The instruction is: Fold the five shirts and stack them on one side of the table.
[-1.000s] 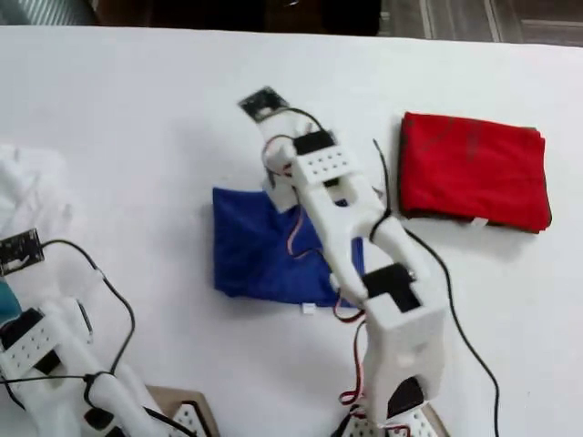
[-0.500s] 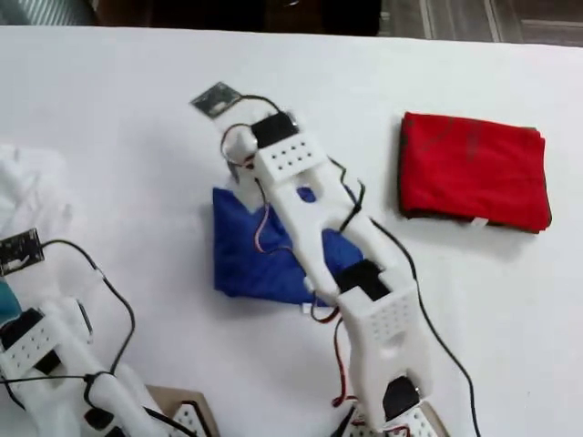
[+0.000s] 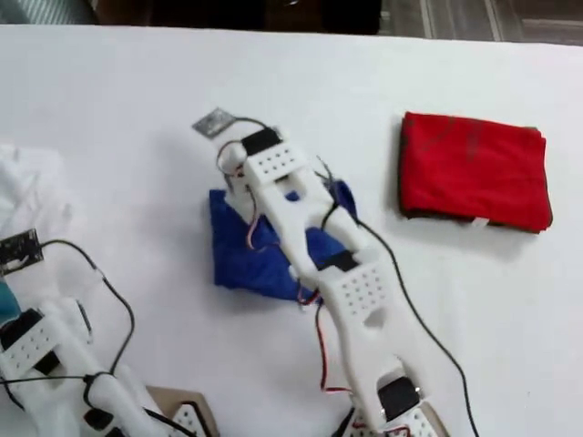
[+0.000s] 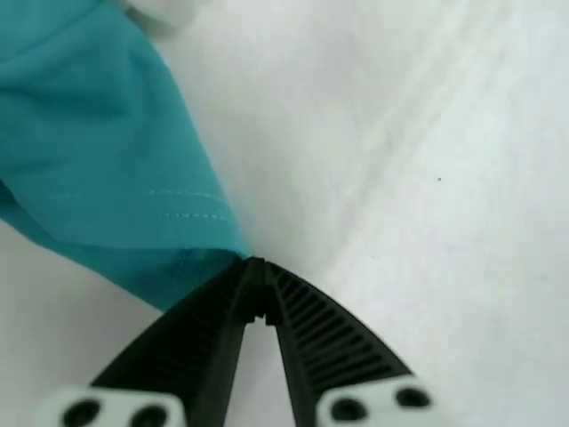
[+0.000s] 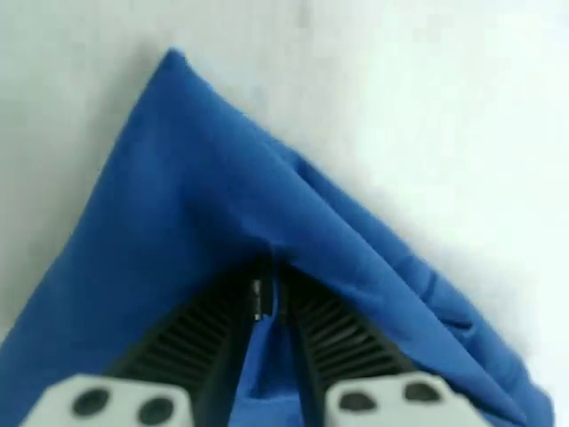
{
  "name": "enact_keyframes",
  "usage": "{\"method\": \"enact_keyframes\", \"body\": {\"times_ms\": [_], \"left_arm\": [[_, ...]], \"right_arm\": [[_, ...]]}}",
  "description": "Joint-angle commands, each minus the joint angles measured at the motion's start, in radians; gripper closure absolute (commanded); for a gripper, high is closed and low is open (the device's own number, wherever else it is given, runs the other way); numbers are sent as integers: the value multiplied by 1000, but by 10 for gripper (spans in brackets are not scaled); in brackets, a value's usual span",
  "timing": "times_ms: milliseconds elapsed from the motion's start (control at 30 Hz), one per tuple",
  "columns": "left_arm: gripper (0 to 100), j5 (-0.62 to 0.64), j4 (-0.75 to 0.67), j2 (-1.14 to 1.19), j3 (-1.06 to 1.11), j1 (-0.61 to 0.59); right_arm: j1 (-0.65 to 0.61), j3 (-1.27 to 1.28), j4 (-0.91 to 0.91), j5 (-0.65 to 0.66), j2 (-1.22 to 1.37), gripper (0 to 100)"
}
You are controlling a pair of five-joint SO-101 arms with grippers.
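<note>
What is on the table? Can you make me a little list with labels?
blue shirt: bunched, mid-table, pinched by right end effector
red shirt: folded flat, lying apart from the blue shirt
teal shirt: edge gripped by left end effector
table: white

Folded shirt (image 3: 474, 173) at right, apart from middle shirt (image 3: 239, 250).
</note>
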Motion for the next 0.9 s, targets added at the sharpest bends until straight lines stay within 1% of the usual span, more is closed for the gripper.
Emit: {"method": "enact_keyframes", "body": {"times_ms": [0, 167, 333, 433, 533, 700, 867], "left_arm": [[973, 8, -15, -17, -4, 14], [973, 8, -15, -15, -4, 14], [973, 8, -15, -15, -4, 14], [973, 8, -15, -15, -4, 14], [973, 8, -15, -15, -4, 14], [973, 8, -15, -15, -4, 14], [973, 8, -15, -15, -4, 14]], "right_arm": [[-12, -187, -22, 0, 61, 978], [-16, -393, 21, 2, 163, 978], [-28, -646, 220, 2, 166, 978], [-44, -772, 292, -6, 173, 978], [-87, -767, 309, -6, 176, 978], [-150, -667, 280, 0, 205, 978], [-134, -660, 196, 0, 315, 978]]}}
